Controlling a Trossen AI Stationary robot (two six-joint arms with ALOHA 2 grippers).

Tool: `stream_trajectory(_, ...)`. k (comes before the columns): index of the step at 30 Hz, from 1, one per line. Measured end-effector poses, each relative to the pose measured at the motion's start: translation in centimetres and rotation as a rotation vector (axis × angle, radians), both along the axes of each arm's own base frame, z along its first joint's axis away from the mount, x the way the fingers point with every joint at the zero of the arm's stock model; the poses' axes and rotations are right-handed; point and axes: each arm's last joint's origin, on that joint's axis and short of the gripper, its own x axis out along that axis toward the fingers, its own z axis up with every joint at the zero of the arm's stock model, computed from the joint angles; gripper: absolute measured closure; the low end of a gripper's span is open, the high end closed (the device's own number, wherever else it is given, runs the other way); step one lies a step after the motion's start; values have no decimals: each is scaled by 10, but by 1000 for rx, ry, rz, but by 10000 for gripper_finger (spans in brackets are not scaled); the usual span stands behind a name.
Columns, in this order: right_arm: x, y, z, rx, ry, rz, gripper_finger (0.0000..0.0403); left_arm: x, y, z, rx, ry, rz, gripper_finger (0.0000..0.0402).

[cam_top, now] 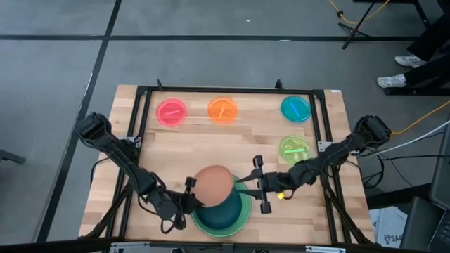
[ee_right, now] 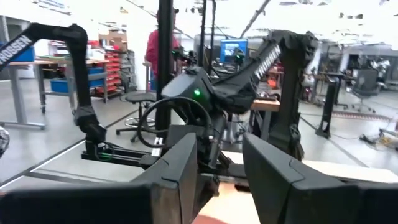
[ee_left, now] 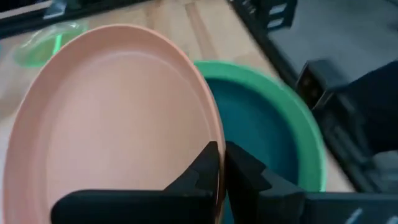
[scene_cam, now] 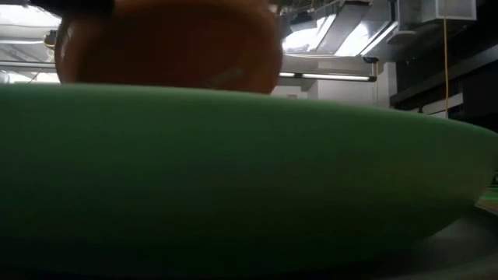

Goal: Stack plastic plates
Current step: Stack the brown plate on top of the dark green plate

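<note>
Right at the near edge of the table point(cam_top: 176, 151), the left gripper point(cam_top: 191, 202) is clamped on the rim of the brown plate point(cam_top: 213, 184), its two fingers point(ee_left: 205, 168) pinching the edge so the plate hangs tilted over the stack. Under it sits the dark teal plate point(cam_top: 223, 209), nested inside the light green plate point(cam_top: 244, 218), whose rim shows around it. From table height the green rim fills nearly everything, with the brown plate showing above it.

Just beside the stack, the right gripper point(cam_top: 259, 184) hovers at the brown plate's edge with its fingers spread apart and nothing between them.

Further back on that side lies the small lime plate point(cam_top: 294, 147), flat on the wood. Along the far edge, well apart from the stack, the pink plate point(cam_top: 171, 112), orange plate point(cam_top: 223, 109) and blue plate point(cam_top: 295, 108) lie in a row.

Beyond the table, a person in a red top point(ee_right: 153, 50) stands in the room.
</note>
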Motion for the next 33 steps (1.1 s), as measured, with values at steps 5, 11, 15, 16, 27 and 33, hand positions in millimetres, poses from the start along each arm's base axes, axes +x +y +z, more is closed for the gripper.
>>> stream_trajectory(5,0,0,0,-6,-1,0,281,5,-9,-5,-61,-29,-42,386)
stream_trajectory(11,0,0,0,-7,0,-1,281,12,-23,-7,-53,-40,-91,386)
stream_trajectory(15,0,0,-1,-10,6,-1,281,16,-29,-10,-52,-24,-137,386)
stream_trajectory(16,0,0,-1,-11,6,-1,281,16,-29,-13,-48,-13,-142,386)
stream_trajectory(27,0,0,-1,-14,13,0,281,18,-30,-29,-41,40,-125,379)
stream_trajectory(33,0,0,-2,-15,14,0,281,21,-23,-31,-60,74,-74,339)
